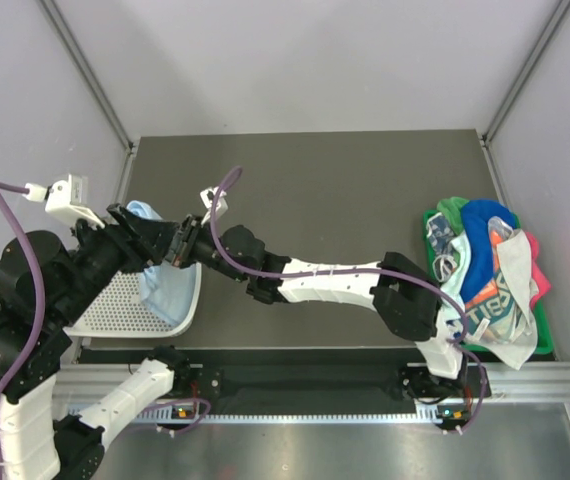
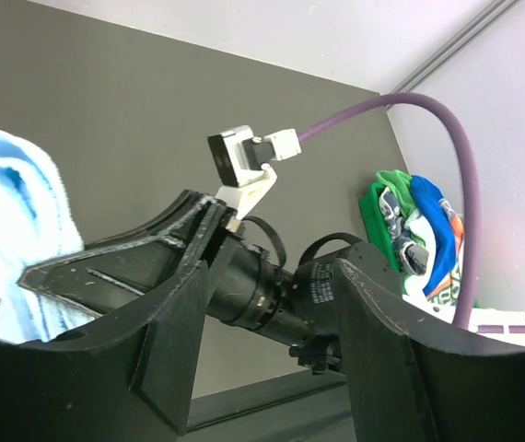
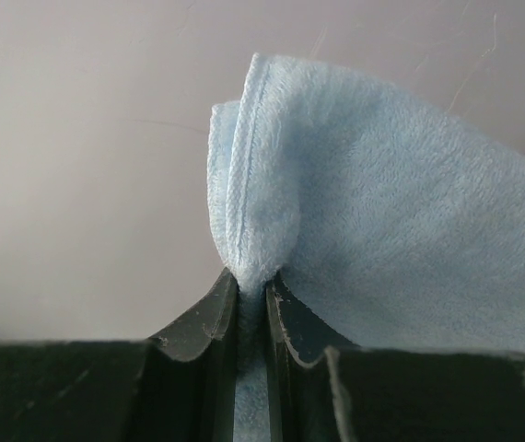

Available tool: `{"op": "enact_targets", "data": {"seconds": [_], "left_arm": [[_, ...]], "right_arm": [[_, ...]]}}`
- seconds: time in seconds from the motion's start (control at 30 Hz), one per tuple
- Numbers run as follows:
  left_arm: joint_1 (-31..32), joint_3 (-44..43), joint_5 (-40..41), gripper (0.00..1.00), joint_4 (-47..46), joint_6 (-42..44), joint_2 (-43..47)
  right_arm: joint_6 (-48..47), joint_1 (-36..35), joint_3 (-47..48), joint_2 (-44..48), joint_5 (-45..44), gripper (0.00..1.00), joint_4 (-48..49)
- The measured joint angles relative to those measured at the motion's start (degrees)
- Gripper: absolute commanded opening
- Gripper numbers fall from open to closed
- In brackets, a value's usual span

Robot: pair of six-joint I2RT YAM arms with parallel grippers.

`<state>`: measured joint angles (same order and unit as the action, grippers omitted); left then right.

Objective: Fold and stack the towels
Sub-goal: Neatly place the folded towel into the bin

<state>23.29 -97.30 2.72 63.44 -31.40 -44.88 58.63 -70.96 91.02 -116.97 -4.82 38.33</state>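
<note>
A pale blue towel (image 1: pixel 162 291) hangs over the white mesh basket (image 1: pixel 113 302) at the left. My right gripper (image 3: pixel 251 287) is shut on a bunched edge of this towel (image 3: pixel 391 230), having reached across the table to it (image 1: pixel 177 243). Close beside it on the left is my left gripper (image 1: pixel 133 228). It (image 2: pixel 272 387) stands open with nothing held, and the right arm's wrist (image 2: pixel 262 295) shows beyond its fingers (image 2: pixel 166 354). The pale blue towel (image 2: pixel 14 230) is at the left of that view. More towels (image 1: pixel 485 265) lie piled at the right.
The piled towels sit in a green tray (image 1: pixel 545 343) at the table's right edge, also visible from the left wrist (image 2: pixel 410 226). A purple cable (image 2: pixel 447 138) loops from the right wrist camera (image 2: pixel 244 158). Grey walls close in the table.
</note>
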Motion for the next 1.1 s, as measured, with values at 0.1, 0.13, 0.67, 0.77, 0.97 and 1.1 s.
{"op": "enact_targets", "data": {"seconds": [0.1,0.13,0.67,0.77,0.97,1.1], "left_arm": [[0.00,-0.04,0.48,0.62,0.00,0.04,-0.02],[0.00,-0.11,0.76,0.62,0.00,0.09,-0.02],[0.02,-0.85,3.37,0.62,0.02,1.38,-0.02],[0.02,-0.85,3.98,0.62,0.02,1.42,-0.04],[0.07,-0.85,4.66,0.62,0.02,1.55,-0.66],[0.07,-0.76,4.85,0.62,0.00,1.57,-1.03]], "right_arm": [[0.48,0.02,2.23,-2.10,0.68,0.00,-1.05],[0.59,0.04,2.99,-2.89,1.01,0.00,-1.57],[4.52,0.39,20.70,-19.06,8.44,0.00,-4.61],[5.81,0.72,24.20,-22.71,10.36,0.00,-4.42],[8.57,1.77,29.49,-28.76,12.26,0.00,-4.26],[10.45,2.05,33.73,-32.65,12.83,0.00,-4.11]]}}
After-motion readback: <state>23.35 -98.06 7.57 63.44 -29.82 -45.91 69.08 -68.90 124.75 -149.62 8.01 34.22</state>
